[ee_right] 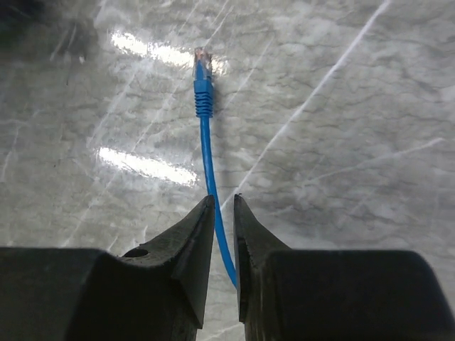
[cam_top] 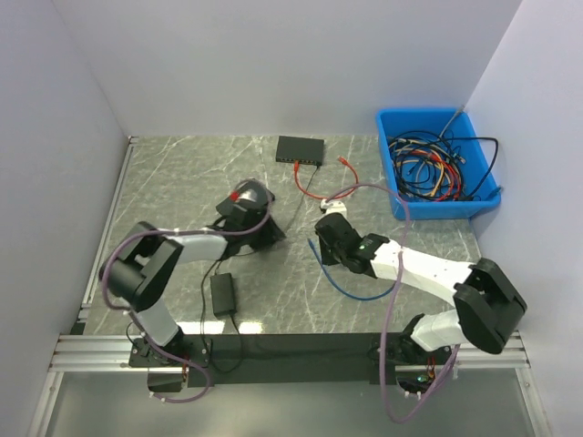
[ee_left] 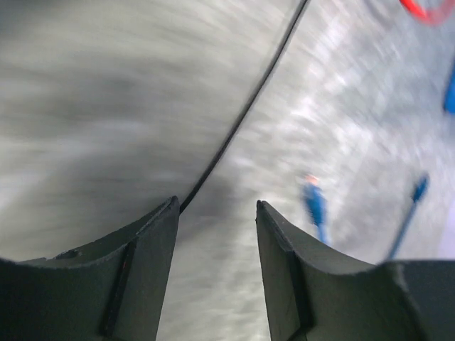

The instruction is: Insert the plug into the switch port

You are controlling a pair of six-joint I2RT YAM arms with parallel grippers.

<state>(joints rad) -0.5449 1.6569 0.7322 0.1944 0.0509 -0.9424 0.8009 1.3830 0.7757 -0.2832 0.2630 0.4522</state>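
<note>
From above, the black network switch [cam_top: 300, 149] sits on the marble table [cam_top: 182, 173] at upper centre of the frame, against the back wall. A red cable [cam_top: 308, 187] leaves its front edge and curls to the right. A blue bin [cam_top: 398, 205] stuffed with tangled cables stands in the upper right corner. The left gripper [cam_top: 264, 226] hangs over the middle of the table, left of centre, and a black power adapter [cam_top: 223, 294] lies below it near the arm bases. The right gripper [cam_top: 321, 244] is low over the table just right of centre, well short of the switch. A blue cable [cam_top: 355, 296] loops out beneath it toward the bottom of the frame.

The left wrist view is smeared with motion blur. The left gripper [ee_left: 216, 202] has its fingers [ee_left: 153, 256] spread apart with nothing between them but bare table. A thin black cord [ee_left: 249, 106] runs from the top edge down to the tip of the left-hand finger. Two blurred blue plug ends show at right, and a bit of the red cable [ee_left: 423, 10] is in the upper right corner.

In the right wrist view, the right gripper [ee_right: 223, 200] has its fingers [ee_right: 192, 241] drawn almost together, holding nothing above the blue cable [ee_right: 207, 153], which shows through the narrow gap between them. The cable runs straight up the frame to its plug [ee_right: 202, 67], a clear connector behind a ribbed blue boot. The plug lies free against the table at upper centre, tip pointing away from the fingers. The switch does not show in this view.
</note>
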